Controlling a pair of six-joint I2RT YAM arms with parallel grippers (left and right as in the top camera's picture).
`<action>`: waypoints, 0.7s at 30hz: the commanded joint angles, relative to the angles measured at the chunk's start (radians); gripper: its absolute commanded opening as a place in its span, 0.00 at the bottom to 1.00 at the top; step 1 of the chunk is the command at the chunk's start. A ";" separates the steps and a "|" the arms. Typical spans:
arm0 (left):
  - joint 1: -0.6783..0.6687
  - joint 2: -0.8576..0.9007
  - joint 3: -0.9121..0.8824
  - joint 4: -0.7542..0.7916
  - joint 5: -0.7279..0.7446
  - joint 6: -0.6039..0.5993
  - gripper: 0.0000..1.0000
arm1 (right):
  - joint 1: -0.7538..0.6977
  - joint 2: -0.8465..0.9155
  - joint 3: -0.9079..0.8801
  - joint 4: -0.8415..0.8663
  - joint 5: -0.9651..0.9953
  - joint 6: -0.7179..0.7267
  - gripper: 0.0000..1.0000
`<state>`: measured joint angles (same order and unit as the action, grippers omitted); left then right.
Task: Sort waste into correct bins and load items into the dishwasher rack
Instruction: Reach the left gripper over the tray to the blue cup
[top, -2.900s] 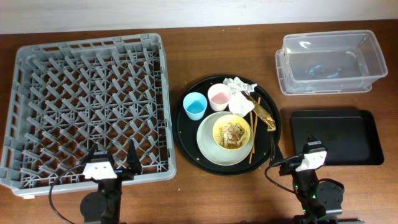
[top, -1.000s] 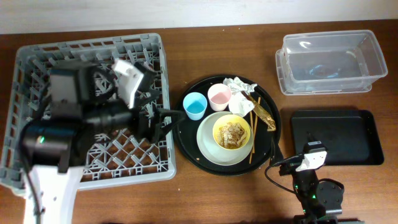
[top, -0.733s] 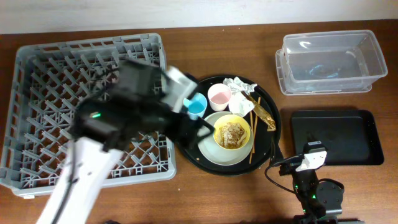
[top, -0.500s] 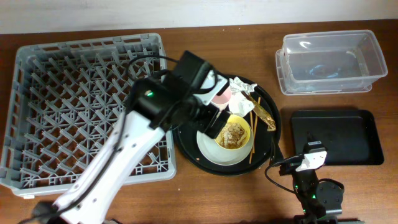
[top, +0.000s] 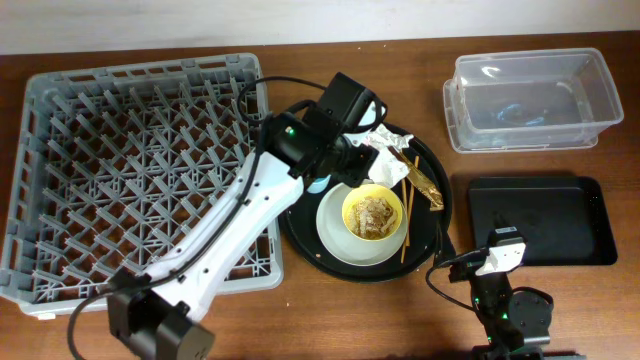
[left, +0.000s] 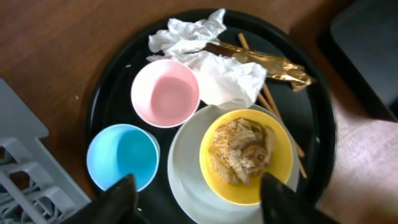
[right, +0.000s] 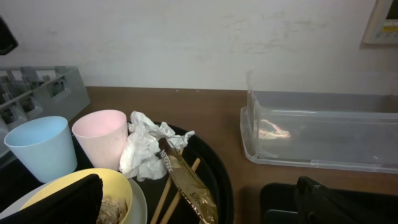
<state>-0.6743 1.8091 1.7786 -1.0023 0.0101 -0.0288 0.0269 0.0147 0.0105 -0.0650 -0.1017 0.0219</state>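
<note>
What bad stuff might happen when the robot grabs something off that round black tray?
The yellow bowl is full of food scraps; lifted tilted, it might spill them on the plate. The left jaws hang half open well above the blue cup and pink cup, so they might knock one over if they come down. The chopsticks lie tucked under the wrapper and napkins, so pulling one could drag the others.

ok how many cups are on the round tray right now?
2. Blue cup at the edge of the round black tray nearest the rack; pink cup next to it, beside the napkins. Both upright, both look empty. None seems hidden.
</note>
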 joint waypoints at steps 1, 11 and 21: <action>-0.003 0.058 0.019 -0.015 -0.032 -0.024 0.50 | 0.005 -0.008 -0.005 -0.006 0.008 0.000 0.99; 0.007 0.189 0.019 -0.093 -0.087 -0.032 0.51 | 0.005 -0.008 -0.005 -0.006 0.008 0.000 0.99; 0.029 0.260 0.019 -0.091 -0.156 -0.031 0.49 | 0.005 -0.008 -0.005 -0.006 0.008 0.000 0.99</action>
<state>-0.6521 2.0323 1.7790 -1.0950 -0.0994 -0.0502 0.0269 0.0147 0.0105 -0.0650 -0.1017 0.0219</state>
